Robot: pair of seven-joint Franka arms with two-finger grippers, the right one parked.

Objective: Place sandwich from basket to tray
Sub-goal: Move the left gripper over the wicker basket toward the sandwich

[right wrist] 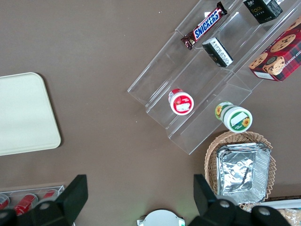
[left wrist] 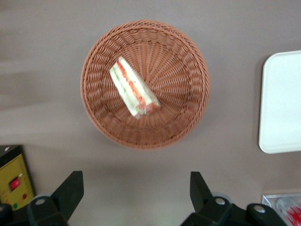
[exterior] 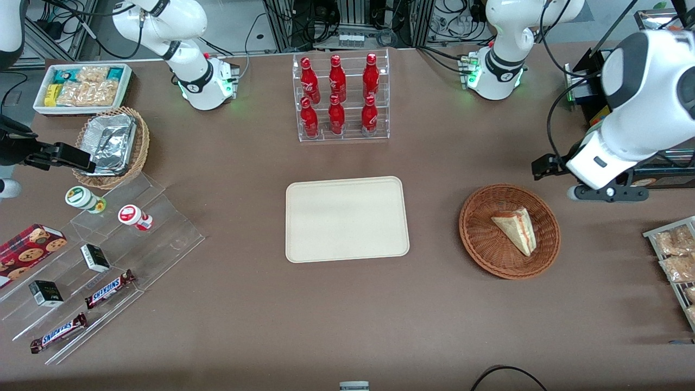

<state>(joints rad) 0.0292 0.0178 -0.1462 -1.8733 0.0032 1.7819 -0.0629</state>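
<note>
The sandwich (exterior: 516, 229) (left wrist: 133, 88) is a pale wedge with red filling along its cut edge. It lies in the round reddish-brown basket (exterior: 472, 239) (left wrist: 188, 127). The cream tray (exterior: 347, 220) (left wrist: 282, 103) rests flat beside the basket, toward the parked arm's end, with nothing on it. My gripper (exterior: 544, 165) (left wrist: 135, 188) hangs above the table, a little farther from the front camera than the basket, toward the working arm's end. It is open, its fingers (left wrist: 70, 188) wide apart with only bare table between them, and it touches neither basket nor sandwich.
A clear rack of red bottles (exterior: 341, 98) stands farther from the front camera than the tray. A wire shelf of snack bags (exterior: 676, 255) sits at the working arm's end, near the basket. A black and yellow box (left wrist: 14, 183) lies beside the gripper.
</note>
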